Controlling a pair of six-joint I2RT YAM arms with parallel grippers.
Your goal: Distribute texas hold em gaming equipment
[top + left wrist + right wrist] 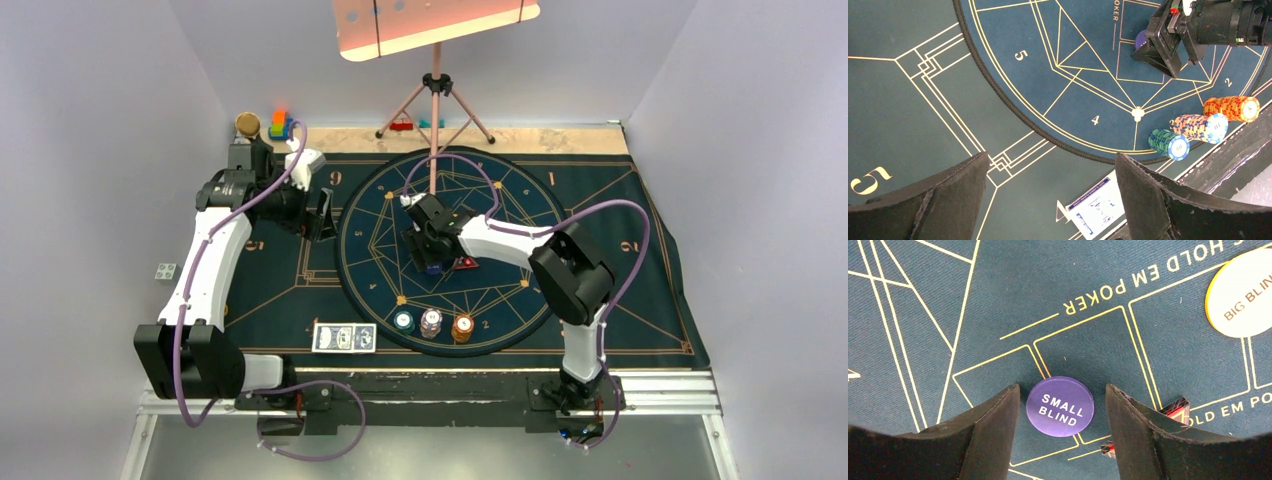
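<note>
A purple disc marked SMALL BLIND [1060, 406] lies flat on the dark mat. My right gripper [1062, 390] is open and low over it, one finger on each side with a small gap at both. A red-black triangular marker [1173, 407] peeks out behind the right finger, and a yellow-rimmed BIG BLIND disc [1243, 292] lies farther off. Three chip stacks, teal [403, 321], white [431, 323] and orange [462, 327], stand at the circle's near edge. Playing cards [344, 338] lie near the front. My left gripper [1052, 157] hovers wide open and holds nothing.
A tripod stand [435, 100] rises behind the mat's [640, 300] far edge. Coloured toy blocks [280, 125] and a brown round object [247, 123] sit at the back left. A small white block [165, 270] lies left of the mat.
</note>
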